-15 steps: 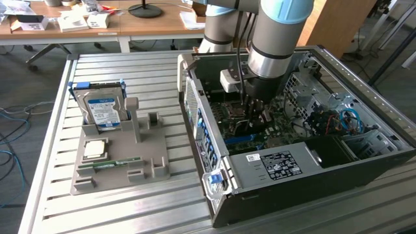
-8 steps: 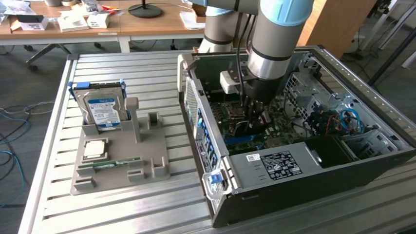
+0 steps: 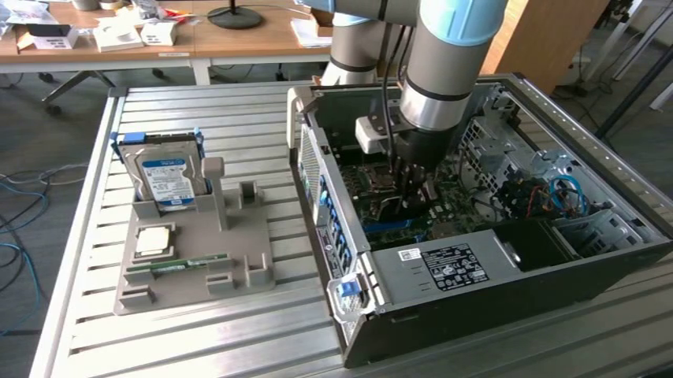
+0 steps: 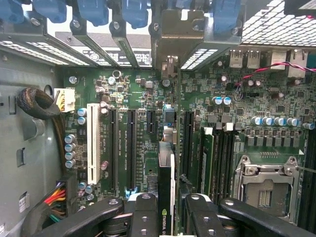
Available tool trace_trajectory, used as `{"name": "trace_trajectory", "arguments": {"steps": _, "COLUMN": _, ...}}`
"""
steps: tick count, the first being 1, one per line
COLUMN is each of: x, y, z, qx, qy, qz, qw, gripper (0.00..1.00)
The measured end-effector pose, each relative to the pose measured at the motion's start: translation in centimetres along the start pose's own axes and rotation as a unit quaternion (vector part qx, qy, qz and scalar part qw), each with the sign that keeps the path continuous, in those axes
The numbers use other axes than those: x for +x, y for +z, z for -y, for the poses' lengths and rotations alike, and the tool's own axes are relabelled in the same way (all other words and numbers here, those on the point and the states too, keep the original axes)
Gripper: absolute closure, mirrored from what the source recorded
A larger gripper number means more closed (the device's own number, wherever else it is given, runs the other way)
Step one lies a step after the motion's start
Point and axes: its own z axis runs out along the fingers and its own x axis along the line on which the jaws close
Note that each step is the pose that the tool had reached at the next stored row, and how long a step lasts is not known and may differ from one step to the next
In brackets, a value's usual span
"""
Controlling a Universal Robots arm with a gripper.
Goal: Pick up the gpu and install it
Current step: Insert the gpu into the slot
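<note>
Exterior view: the arm [image 3: 447,71] hangs in from twelve o'clock and reaches down into the open case [image 3: 505,315], which lies on its side on the slatted table [image 3: 189,346]. The gripper [image 3: 406,197] is low over the motherboard [image 3: 468,201], near the case's middle. At nine o'clock of the case, well apart from it, sits a grey tray [image 3: 244,244]. A hard drive [image 3: 169,179] stands upright at the tray's twelve o'clock end, and a CPU [image 3: 154,240] lies flat and a RAM stick [image 3: 179,266] stands on its long edge toward six o'clock. In the wrist view the gripper [image 4: 168,202] is narrowed onto the gpu [image 4: 166,177], with a black finger [image 4: 143,212] on each side of the card. The card shows edge-on and dark, with a green logo [image 4: 167,215] near the grip. The gpu stands upright above the motherboard [image 4: 138,84], parallel to the black slots [image 4: 132,148] and between two of them; whether its edge has entered a slot cannot be told. Its silver bracket [image 4: 173,37] meets the case's rear wall among the blue latches [image 4: 94,10]. A white slot [image 4: 92,143] and the CPU socket [image 4: 261,190] lie on opposite sides, both apart from the card.
</note>
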Motion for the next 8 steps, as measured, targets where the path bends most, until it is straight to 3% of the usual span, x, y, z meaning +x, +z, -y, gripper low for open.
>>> {"name": "trace_trajectory", "arguments": {"steps": 8, "x": 0.06, "y": 0.00, "z": -0.01, "qx": -0.0001, "qy": 0.000, "qz": -0.0002, "qw": 1.0000, "gripper": 0.74}}
